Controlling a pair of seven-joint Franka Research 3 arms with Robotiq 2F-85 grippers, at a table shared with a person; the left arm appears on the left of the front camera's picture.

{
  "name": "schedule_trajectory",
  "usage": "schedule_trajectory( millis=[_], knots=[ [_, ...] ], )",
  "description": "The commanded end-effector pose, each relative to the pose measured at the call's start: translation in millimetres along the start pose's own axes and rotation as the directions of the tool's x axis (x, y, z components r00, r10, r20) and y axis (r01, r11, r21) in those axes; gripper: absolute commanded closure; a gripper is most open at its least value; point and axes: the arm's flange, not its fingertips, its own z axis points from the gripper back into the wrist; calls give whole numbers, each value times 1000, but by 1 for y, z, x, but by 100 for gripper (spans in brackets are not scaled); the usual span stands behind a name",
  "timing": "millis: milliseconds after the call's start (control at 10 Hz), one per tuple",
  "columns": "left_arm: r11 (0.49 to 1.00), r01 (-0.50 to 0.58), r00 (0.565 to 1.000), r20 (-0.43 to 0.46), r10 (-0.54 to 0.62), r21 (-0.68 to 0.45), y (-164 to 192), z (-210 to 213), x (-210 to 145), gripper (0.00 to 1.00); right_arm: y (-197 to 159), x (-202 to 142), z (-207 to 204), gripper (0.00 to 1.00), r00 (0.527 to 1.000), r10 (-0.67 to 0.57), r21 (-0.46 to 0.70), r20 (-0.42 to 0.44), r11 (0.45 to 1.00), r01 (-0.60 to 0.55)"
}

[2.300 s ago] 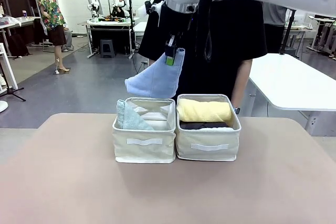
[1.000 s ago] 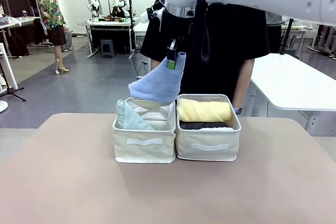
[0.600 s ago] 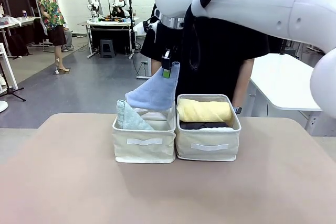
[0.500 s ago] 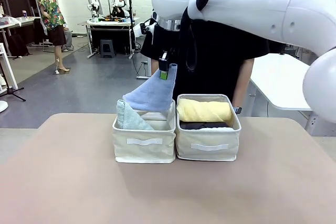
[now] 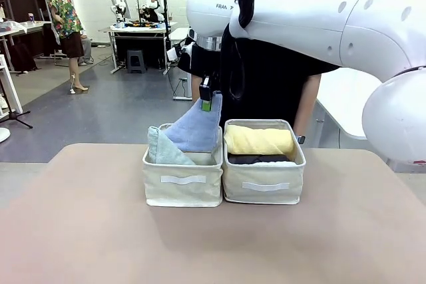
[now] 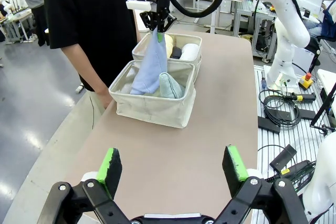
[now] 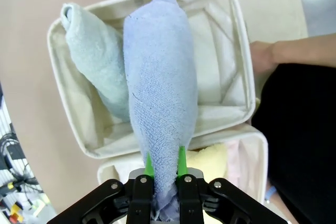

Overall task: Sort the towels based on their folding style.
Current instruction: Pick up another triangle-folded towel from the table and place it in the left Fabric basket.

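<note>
The light blue cone-folded terry towel [image 5: 196,128] hangs point-up from the right hand [image 5: 206,101], whose 2 green-padded fingers are pinched closed on its narrow tip; its wide lower end dips into the left cream fabric bin [image 5: 183,187]. Just beside it in that bin leans the pale green-grey cone-folded towel [image 5: 163,149]. The adjoining right cream bin [image 5: 264,189] holds a yellow rolled towel [image 5: 259,140] lying on a dark grey one [image 5: 256,159]. Both bins touch, on the beige worktop [image 5: 213,244]. A person in a black shirt [image 5: 279,64] stands behind them. The left hand [image 6: 170,169] hovers above the worktop well apart from the bins, fingers spread wide, gripping nothing.
</note>
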Motion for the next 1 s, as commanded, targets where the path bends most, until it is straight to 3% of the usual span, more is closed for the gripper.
schedule_trajectory(
  millis=[0,300,900],
  knots=[
    [1000,9,1000,13,-9,6,-1,0,1,0,-15,12,5,83,999,24,-2,-45,1000,-24],
    [1000,9,1000,13,-9,6,-1,0,1,0,-16,14,-22,83,997,58,34,-54,998,-57],
    [1000,9,1000,13,-9,6,-1,0,1,0,-17,24,-70,83,994,109,17,8,994,-109]
  ],
)
